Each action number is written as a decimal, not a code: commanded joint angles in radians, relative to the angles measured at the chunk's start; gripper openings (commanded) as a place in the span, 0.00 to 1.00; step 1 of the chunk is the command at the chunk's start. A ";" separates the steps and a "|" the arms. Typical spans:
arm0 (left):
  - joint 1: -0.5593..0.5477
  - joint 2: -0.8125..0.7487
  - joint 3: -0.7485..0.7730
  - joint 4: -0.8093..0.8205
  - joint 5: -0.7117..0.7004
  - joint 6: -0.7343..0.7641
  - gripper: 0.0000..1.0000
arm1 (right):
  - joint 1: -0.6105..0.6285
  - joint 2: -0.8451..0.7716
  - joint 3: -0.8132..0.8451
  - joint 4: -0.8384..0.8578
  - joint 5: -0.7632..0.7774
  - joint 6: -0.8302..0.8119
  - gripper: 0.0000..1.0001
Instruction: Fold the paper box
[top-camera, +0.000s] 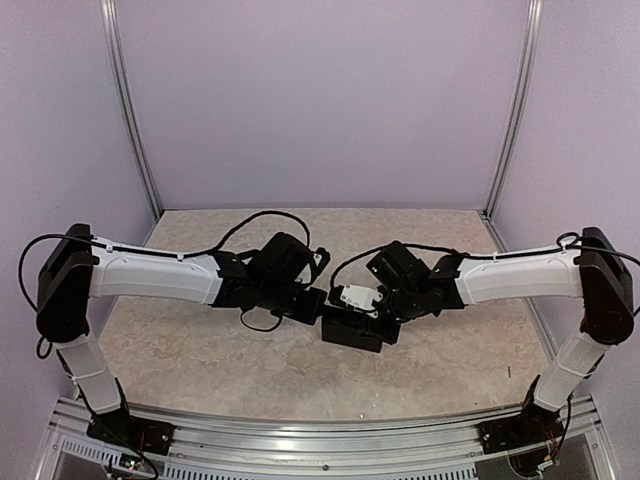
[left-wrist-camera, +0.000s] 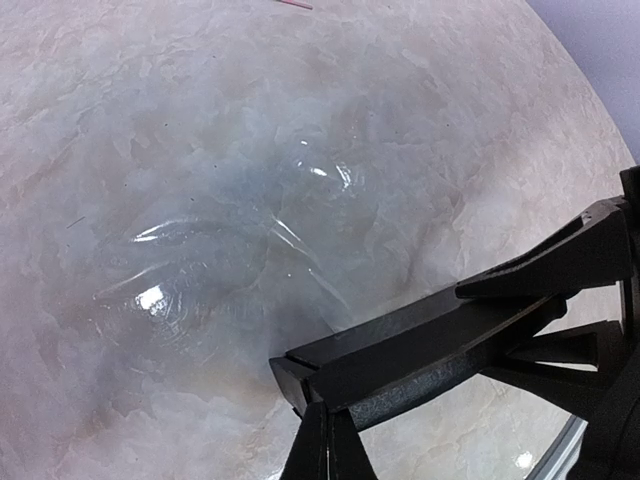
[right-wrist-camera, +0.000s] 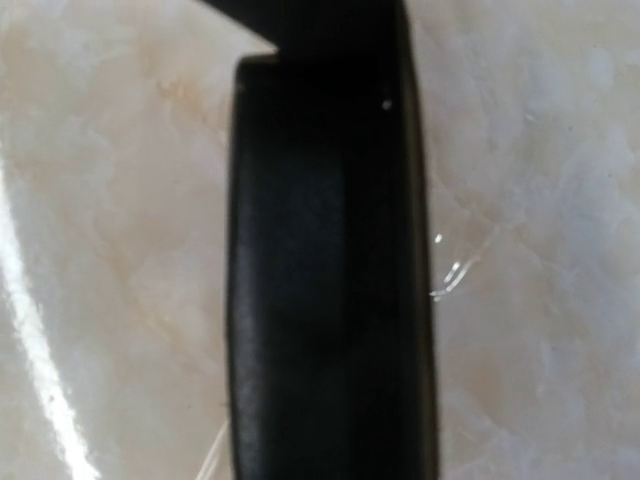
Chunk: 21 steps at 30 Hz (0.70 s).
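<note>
Marbled table (top-camera: 200, 350), lilac walls (top-camera: 320, 100). Left claw (left-wrist-camera: 325, 425) pinched shut on black box (top-camera: 352, 330) at centre. Right claw (top-camera: 378, 312) at box, grip unclear.

A beige, marble-patterned table (top-camera: 200, 350), its surface glossy and faintly wrinkled.

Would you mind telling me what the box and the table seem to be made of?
The box is probably thin cardboard with a matte black finish: its faces look dull and faintly grainy, and its walls show as thin, flat panels. The table has a beige, marble-patterned top with a glossy finish that glints in the light. I cannot tell whether it is stone or laminate.
</note>
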 joint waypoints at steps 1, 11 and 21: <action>-0.038 0.073 0.001 -0.044 0.017 -0.046 0.00 | -0.009 0.014 0.026 0.034 -0.036 0.022 0.34; -0.084 0.142 0.025 -0.090 -0.067 -0.039 0.00 | -0.011 -0.001 0.025 0.026 -0.066 0.015 0.36; -0.089 0.085 -0.028 -0.090 -0.091 0.022 0.00 | -0.025 -0.114 0.063 -0.093 -0.209 -0.123 0.63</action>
